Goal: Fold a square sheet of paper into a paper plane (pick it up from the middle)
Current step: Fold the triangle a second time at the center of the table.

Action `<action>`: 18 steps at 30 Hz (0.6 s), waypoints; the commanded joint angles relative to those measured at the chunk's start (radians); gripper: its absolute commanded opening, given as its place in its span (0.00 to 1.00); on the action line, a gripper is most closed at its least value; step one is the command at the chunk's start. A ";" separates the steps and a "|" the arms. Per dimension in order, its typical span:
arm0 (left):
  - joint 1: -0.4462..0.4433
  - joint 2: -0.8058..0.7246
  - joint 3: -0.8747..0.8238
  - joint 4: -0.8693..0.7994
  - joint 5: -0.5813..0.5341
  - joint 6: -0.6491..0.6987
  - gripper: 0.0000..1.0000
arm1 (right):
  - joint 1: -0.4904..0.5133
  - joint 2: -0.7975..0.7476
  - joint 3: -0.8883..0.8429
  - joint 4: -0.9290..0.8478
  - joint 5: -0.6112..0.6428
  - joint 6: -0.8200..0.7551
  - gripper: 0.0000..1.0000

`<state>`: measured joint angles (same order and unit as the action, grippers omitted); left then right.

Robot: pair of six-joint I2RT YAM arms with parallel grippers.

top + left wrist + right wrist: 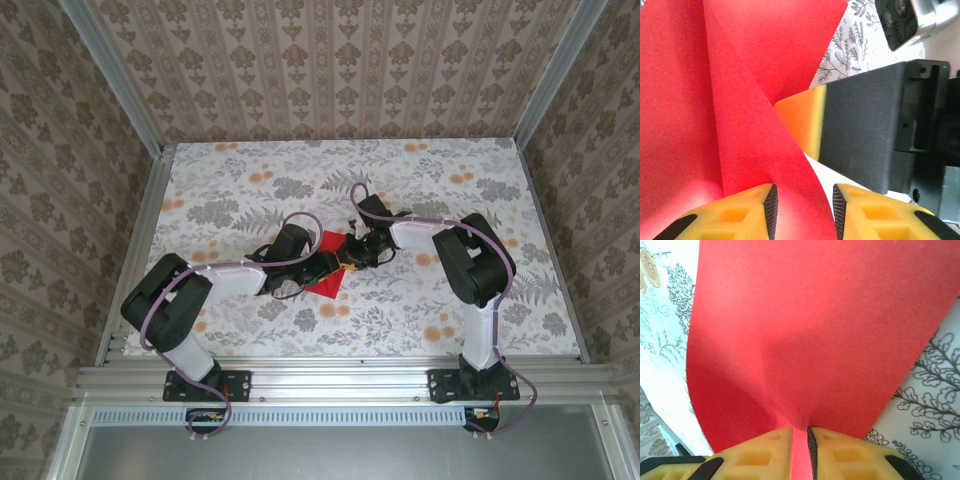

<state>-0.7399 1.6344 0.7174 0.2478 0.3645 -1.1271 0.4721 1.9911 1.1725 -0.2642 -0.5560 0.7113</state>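
Yellow fingertips [765, 455] of the right hand [799, 445] are sitting closest to the lens. They are drawn almost together and pinching the square sheet of paper [805, 340] well inside its edges, so the red surface is dimpling and fanning up from the nip. That grip is holding the sheet down close to the patterned bench [920, 410], with the paper bent up near the nip.

Opposite, the left hand [803, 212] is standing partly open, its dark pads apart, with a twisted band of the sheet running down between them. The pads do not seem to be pressing on it, though the paper is covering the gap and I cannot be sure.

From above, both hands are meeting over the middle of the bench, slightly toward its near edge, with the sheet between and under them. Judging from the loose curl and the lack of sharp creases, the paper plane is not yet taking shape. The left hand is probably lining up to take a free edge.
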 commanded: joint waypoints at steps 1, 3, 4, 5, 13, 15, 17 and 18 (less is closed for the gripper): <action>0.011 0.017 -0.012 0.041 0.016 -0.020 0.37 | -0.011 0.051 -0.042 -0.023 0.026 0.030 0.19; 0.013 0.023 -0.012 0.047 0.016 -0.024 0.38 | -0.017 0.045 -0.045 -0.010 0.010 0.037 0.21; 0.014 0.025 -0.014 0.047 0.015 -0.025 0.38 | -0.022 0.039 -0.050 0.002 -0.001 0.042 0.22; 0.015 0.027 -0.014 0.049 0.013 -0.027 0.38 | -0.028 0.031 -0.060 0.028 -0.017 0.054 0.23; 0.019 0.035 -0.025 0.058 0.002 -0.037 0.34 | -0.073 -0.023 -0.101 0.135 -0.120 0.104 0.24; 0.020 0.041 -0.027 0.070 0.006 -0.040 0.35 | -0.077 -0.014 -0.102 0.135 -0.130 0.105 0.26; 0.021 0.049 -0.029 0.081 0.013 -0.045 0.37 | -0.078 -0.005 -0.104 0.137 -0.135 0.107 0.27; 0.021 0.053 -0.026 0.088 0.015 -0.046 0.37 | -0.077 -0.001 -0.109 0.141 -0.138 0.111 0.28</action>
<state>-0.7246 1.6619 0.7021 0.3023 0.3676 -1.1564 0.4110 1.9823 1.0908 -0.1074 -0.7128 0.7979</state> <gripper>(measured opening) 0.368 0.271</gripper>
